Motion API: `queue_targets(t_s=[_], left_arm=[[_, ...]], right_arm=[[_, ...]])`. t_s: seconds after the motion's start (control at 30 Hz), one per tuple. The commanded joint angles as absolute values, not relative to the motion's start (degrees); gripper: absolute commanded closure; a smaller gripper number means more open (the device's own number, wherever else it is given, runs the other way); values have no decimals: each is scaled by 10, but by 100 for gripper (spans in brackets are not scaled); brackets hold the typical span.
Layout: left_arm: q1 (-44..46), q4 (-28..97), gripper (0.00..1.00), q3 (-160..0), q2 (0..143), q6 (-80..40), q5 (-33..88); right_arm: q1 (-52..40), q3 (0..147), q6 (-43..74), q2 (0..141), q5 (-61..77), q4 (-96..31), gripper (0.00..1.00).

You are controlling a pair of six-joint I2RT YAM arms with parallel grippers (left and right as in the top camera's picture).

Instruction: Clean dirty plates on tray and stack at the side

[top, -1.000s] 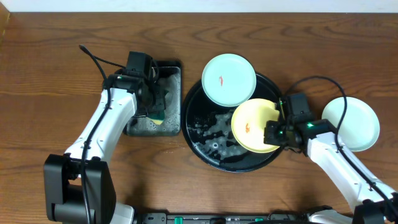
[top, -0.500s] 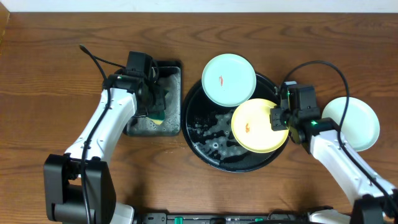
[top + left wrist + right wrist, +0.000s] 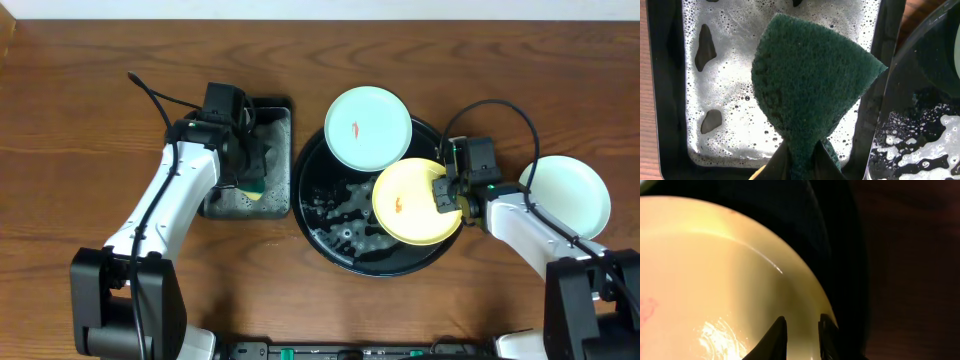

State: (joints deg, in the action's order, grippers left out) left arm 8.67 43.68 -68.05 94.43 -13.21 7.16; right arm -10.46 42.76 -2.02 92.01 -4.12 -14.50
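The pale yellow plate (image 3: 405, 200) with a red smear lies in the right half of the round black tray (image 3: 330, 228). A pale mint plate (image 3: 368, 128) with a red smear rests on the tray's far rim. A second mint plate (image 3: 570, 198) sits on the table to the right, with no smear visible. My right gripper (image 3: 441, 195) is partly open over the yellow plate's right rim, seen close up (image 3: 715, 280) between the fingers (image 3: 802, 330). My left gripper (image 3: 248, 165) is shut on a green sponge (image 3: 810, 85) over the foam.
The rectangular black sponge tray (image 3: 225, 205), full of white foam (image 3: 730, 75), stands left of the round tray. Soap suds lie on the round tray's floor (image 3: 940, 135). Bare wooden table surrounds both. A black cable runs at the far left (image 3: 150, 92).
My right gripper has shifted up along the yellow plate's right edge and its arm has swung in closer. The yellow plate has nudged slightly. The left arm and sponge have not moved.
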Motion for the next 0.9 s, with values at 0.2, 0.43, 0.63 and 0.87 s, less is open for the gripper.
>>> queue_targets(t_s=[0.2,0.43,0.63,0.87], left_arm=[[84,438,90,-678,947,-123,69],[84,439,90,-678,947,-123,69],[84,438,90,-678,947,-123,69],[84,438,90,-678,947,-123,69]], right_arm=[[-95,441,-55,878,-36,-143,80],[-64,441,-61,869,-35,-136,75],[-53,441,-61,922,1,-125,75],[-53,441,-61,948,16,-127,84]])
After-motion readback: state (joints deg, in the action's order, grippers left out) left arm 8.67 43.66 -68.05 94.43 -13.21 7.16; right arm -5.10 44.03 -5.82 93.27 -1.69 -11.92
